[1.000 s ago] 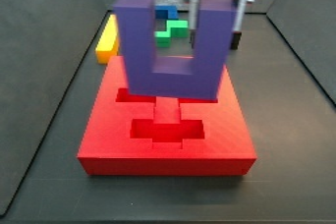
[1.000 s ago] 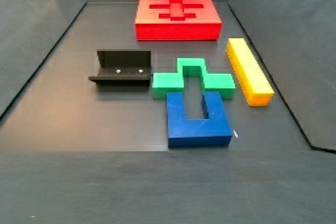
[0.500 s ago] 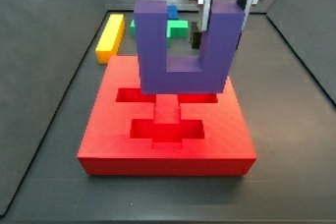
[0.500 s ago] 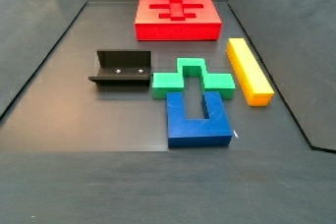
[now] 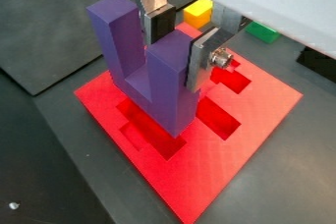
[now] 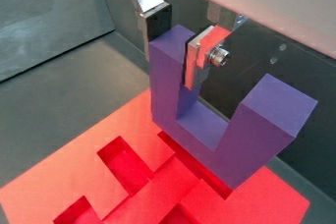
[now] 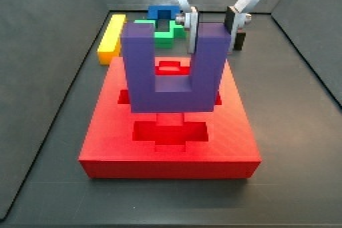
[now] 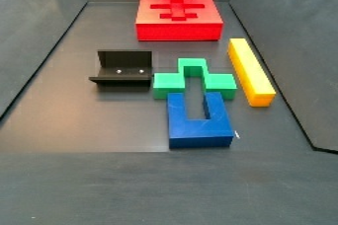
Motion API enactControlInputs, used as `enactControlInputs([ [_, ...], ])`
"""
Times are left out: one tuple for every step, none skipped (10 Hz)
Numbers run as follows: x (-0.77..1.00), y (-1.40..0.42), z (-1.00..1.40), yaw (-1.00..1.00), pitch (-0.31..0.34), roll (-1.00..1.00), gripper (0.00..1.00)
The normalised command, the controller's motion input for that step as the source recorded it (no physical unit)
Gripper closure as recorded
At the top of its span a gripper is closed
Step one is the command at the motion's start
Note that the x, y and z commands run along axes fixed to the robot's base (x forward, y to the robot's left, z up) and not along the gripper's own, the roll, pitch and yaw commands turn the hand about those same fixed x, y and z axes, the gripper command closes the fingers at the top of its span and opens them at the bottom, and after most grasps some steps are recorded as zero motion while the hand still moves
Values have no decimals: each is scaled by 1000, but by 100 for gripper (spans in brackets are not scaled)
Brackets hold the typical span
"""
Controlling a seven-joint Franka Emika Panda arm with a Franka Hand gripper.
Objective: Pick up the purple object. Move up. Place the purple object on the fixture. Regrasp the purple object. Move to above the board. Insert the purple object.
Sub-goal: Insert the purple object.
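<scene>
Purple object (image 7: 171,72) hangs above the board (image 7: 168,144), prongs up, one prong clamped in the gripper (image 7: 215,18). Pickup, fixture (image 8: 125,69) placement and regrasp look done, judging by this hold; only the insertion into the board's cutout remains.

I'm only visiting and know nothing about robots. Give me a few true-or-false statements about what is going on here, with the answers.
1. The gripper holds one prong of the purple object. True.
2. The purple object hangs with its prongs pointing down. False: the prongs point up, and the closed end faces the board.
3. The purple object hangs over the red board. True.
4. The fixture has the yellow bar lying on it. False: nothing lies on the fixture; the yellow bar lies on the floor, apart from it.
5. The green-and-blue block sits in the board's cutout. False: it lies on the floor, off the board.
</scene>
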Motion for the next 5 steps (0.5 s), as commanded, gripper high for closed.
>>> enactControlInputs([
  [-6, -29, 0, 409, -54, -140, 100],
  [0, -26, 0, 457, -34, -17, 100],
  [0, -31, -43, 366, -1, 79, 100],
  [0, -37, -137, 263, 0, 284, 100],
  [0, -37, -154, 146, 0, 419, 100],
])
